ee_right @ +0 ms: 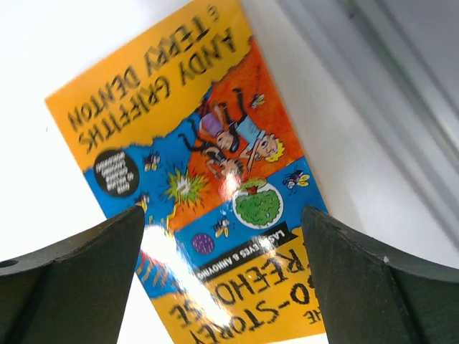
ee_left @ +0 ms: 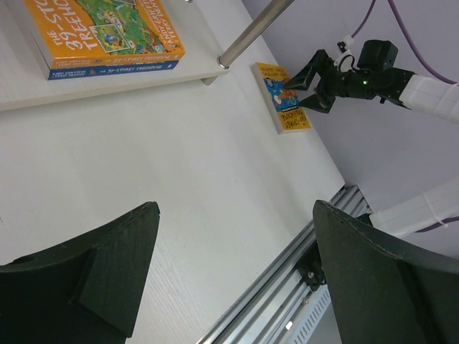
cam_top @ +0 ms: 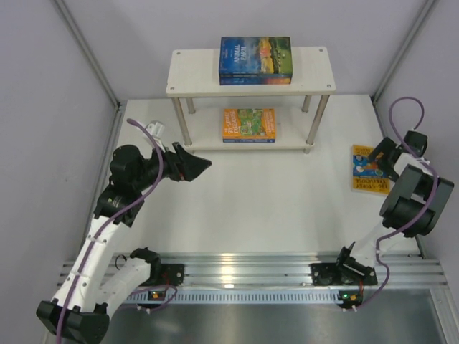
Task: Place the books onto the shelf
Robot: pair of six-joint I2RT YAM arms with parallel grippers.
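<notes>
The shelf [cam_top: 193,75] stands at the back of the table. A stack of blue books [cam_top: 255,60] lies on its top board. An orange-and-green book [cam_top: 249,124] lies on its lower board [ee_left: 29,86]. A yellow, orange and blue book [cam_top: 368,170] lies flat on the table at the right. My right gripper [cam_top: 382,158] hovers just over it, open, with a finger to each side of the cover [ee_right: 208,165] and nothing held. My left gripper [cam_top: 197,163] is open and empty above the bare table, left of the shelf's front. From the left wrist I see the lower book [ee_left: 107,32] and the table book [ee_left: 283,100].
A silver shelf leg [ee_left: 254,30] stands between the lower board and the table book. The right wall [cam_top: 430,107] runs close beside that book. An aluminium rail [cam_top: 244,269] crosses the near edge. Purple cables [cam_top: 401,107] loop off both arms.
</notes>
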